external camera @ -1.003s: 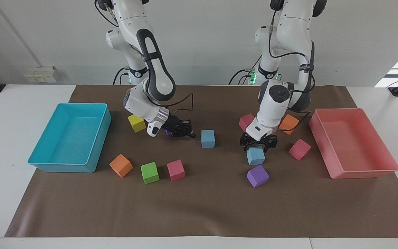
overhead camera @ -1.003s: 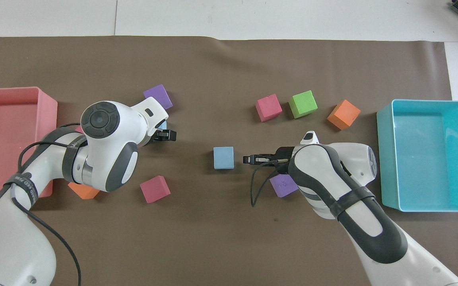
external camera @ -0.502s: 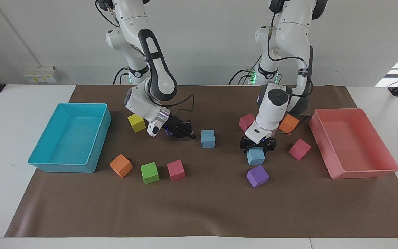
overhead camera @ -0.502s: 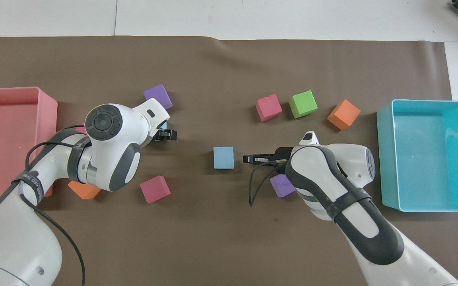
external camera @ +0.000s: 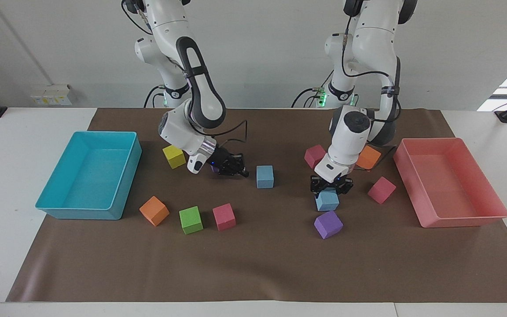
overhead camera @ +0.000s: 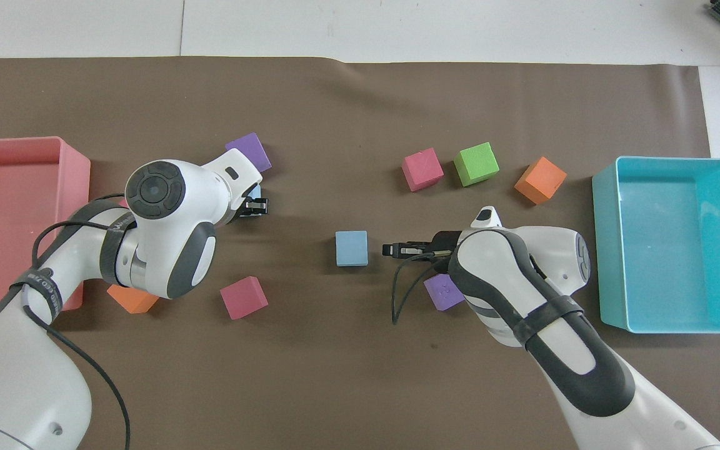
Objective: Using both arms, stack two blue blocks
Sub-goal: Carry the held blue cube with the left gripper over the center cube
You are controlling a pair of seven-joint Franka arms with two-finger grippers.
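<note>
A small light-blue foam cube with matte faces (external camera: 265, 176) sits flat on the brown mat (external camera: 253, 264) near the middle of the table, its top face square and clean-edged in the overhead view (overhead camera: 352, 248). The right gripper (external camera: 235, 169) hangs low just beside this cube, toward the right arm's end of the table, tilted sideways with its tips pointing at the cube but apart from it; whether its fingers are open or shut cannot be told. A purple foam cube (overhead camera: 444, 292) lies partly hidden under that arm.

The second matching light-blue foam cube (external camera: 327, 200) rests on the mat toward the left arm's end, with another purple foam cube (external camera: 328, 224) just beside it, farther from the robots. The left gripper (external camera: 332, 188) points straight down onto this blue cube, its black fingers straddling the cube's upper part; whether they press it cannot be told. In the overhead view the left arm's wrist covers nearly all of this cube, leaving only a sliver (overhead camera: 256, 192) showing.
</note>
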